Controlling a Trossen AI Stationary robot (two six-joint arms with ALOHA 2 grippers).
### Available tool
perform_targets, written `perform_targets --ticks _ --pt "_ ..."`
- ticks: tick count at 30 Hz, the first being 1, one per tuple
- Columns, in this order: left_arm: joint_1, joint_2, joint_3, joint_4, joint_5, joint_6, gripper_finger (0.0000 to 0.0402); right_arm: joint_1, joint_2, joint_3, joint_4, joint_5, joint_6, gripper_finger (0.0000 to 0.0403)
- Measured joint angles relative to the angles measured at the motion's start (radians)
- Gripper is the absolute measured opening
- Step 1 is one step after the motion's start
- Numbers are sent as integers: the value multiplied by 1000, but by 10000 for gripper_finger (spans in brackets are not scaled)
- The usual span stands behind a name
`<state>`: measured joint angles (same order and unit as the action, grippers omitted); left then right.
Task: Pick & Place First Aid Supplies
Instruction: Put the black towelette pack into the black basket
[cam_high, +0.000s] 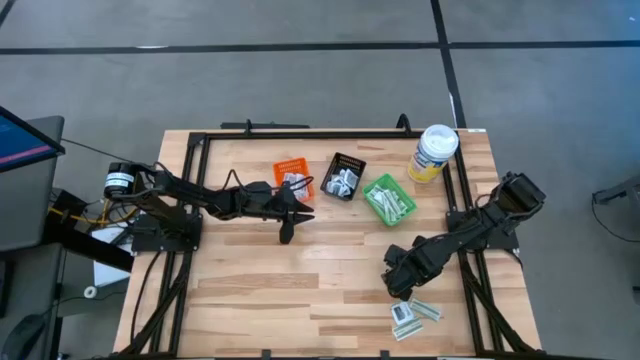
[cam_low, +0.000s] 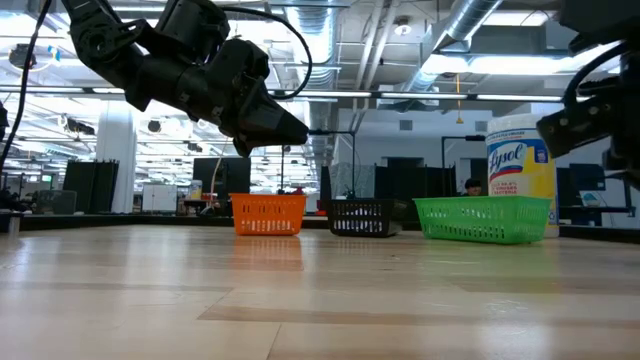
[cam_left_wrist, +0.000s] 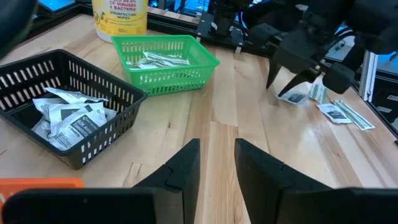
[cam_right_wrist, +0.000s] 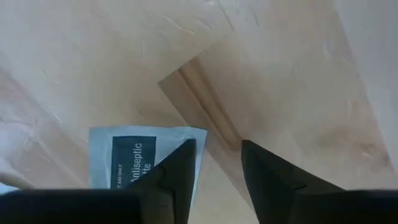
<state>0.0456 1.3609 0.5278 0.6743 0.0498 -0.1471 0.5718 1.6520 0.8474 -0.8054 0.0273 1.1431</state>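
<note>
Flat squarish paper packet lies on smooth wood-grain table.

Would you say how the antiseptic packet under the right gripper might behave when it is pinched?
The packet lies flat against the table, so it is probably light, thin and hard to get under. Its paper wrapper likely bends or slides rather than staying stiff.

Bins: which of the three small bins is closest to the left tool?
The orange bin, leftmost in the row. The left tool hovers just in front of it, while the black bin and the green bin sit farther toward the right arm's side.
</note>
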Motion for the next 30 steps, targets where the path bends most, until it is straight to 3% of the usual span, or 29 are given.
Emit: perform_targets --ticks 4,11,30 --pt "0 0 0 0 0 0 100 -13 2 -1 6 -10 -1 109" --pt "0 0 0 0 0 0 100 -7 3 -1 23 25 -16 10" --pt "-1 0 0 0 0 0 100 -14 6 100 -40 102 -139 2"
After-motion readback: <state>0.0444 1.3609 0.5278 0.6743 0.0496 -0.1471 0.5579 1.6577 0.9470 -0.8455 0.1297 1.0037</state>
